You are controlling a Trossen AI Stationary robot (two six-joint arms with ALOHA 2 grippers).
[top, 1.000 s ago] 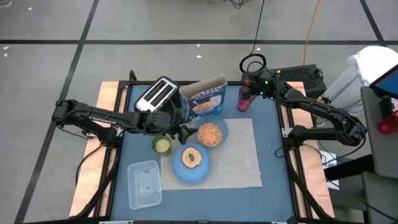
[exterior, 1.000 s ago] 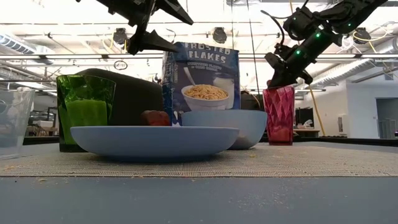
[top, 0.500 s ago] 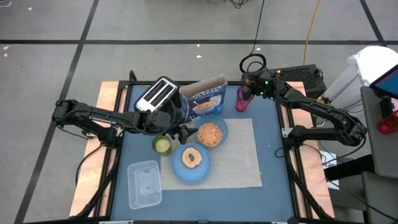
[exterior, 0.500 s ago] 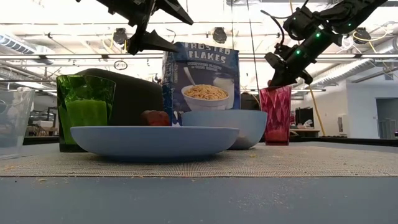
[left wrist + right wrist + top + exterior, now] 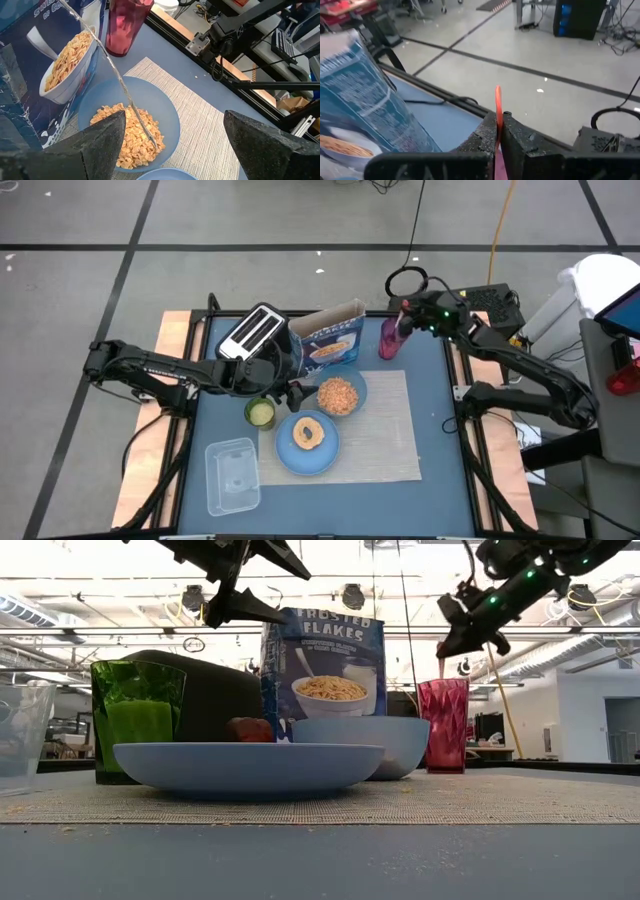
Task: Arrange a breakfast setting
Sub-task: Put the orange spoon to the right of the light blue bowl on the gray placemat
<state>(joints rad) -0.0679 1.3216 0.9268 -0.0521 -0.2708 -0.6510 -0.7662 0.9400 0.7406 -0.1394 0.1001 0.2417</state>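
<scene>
My right gripper [image 5: 470,628] pinches orange-handled spoon [image 5: 498,107], its lower end inside purple cup [image 5: 444,725]. Left gripper [image 5: 172,135] spread over blue bowl [image 5: 167,112], farther off.

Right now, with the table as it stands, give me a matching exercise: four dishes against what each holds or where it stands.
Things:
1. blue bowl
2. plate
3. purple cup
4. green cup

States:
A. beside the cereal box, off the placemat
B. filled with flakes
C. just left of the plate, off the placemat
D. carries a round tan food

Pairs: 1-B, 2-D, 3-A, 4-C
</scene>
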